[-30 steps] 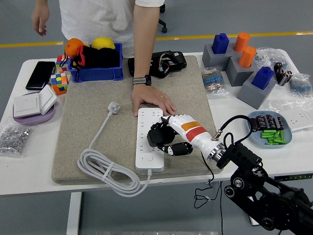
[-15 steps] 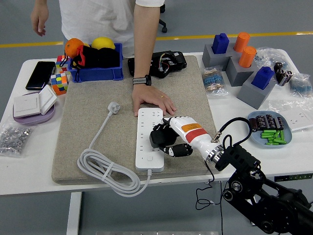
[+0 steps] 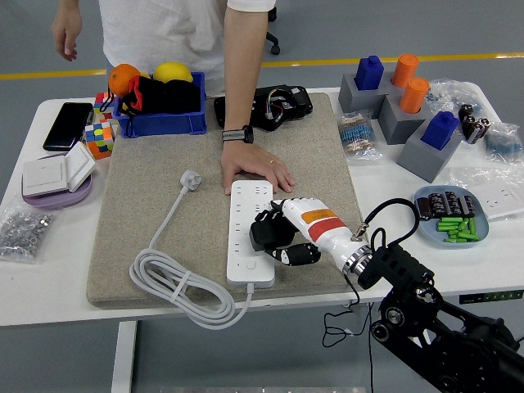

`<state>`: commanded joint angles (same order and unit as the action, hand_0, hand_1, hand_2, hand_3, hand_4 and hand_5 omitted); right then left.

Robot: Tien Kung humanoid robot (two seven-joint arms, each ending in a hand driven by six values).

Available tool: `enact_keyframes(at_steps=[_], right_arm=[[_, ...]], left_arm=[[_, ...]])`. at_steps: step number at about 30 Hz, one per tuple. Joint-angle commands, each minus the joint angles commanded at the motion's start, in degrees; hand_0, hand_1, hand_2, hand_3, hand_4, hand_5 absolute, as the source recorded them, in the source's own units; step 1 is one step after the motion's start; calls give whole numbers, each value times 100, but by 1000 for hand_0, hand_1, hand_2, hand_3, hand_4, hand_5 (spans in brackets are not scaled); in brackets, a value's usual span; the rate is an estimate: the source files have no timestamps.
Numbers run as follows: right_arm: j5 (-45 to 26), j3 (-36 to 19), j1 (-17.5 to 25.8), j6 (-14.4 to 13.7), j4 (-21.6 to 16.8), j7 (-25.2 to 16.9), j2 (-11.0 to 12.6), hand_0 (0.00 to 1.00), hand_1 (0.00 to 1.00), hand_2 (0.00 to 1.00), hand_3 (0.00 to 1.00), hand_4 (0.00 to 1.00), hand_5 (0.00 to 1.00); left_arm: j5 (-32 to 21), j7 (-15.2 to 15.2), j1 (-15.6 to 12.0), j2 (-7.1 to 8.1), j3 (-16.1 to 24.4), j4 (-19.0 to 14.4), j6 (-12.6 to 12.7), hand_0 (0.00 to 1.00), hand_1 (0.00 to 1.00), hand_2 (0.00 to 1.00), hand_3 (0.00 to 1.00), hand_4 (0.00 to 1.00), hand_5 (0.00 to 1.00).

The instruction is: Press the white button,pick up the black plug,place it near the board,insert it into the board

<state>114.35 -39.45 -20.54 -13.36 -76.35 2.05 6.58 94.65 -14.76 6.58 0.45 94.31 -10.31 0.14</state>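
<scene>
The black plug (image 3: 264,233) sat in the right hand (image 3: 282,236), fingers curled round it, over the white board's (image 3: 250,234) right edge; dark and blocky, it was mostly hidden.

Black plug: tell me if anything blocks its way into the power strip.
Nothing visible does. The right hand holds the black plug right over the power strip, at its right edge. The person's hand rests flat at the strip's far end, away from the sockets beneath the plug.
</scene>
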Motion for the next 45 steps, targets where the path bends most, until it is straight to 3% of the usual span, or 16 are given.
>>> enact_keyframes(at_steps=[45], right_arm=[[42,148,20,8,-49,159,7,361,279,289,452,750,2]], left_arm=[[47,-3,-3,-3,60,0,4,466,495,513,577,590,266]])
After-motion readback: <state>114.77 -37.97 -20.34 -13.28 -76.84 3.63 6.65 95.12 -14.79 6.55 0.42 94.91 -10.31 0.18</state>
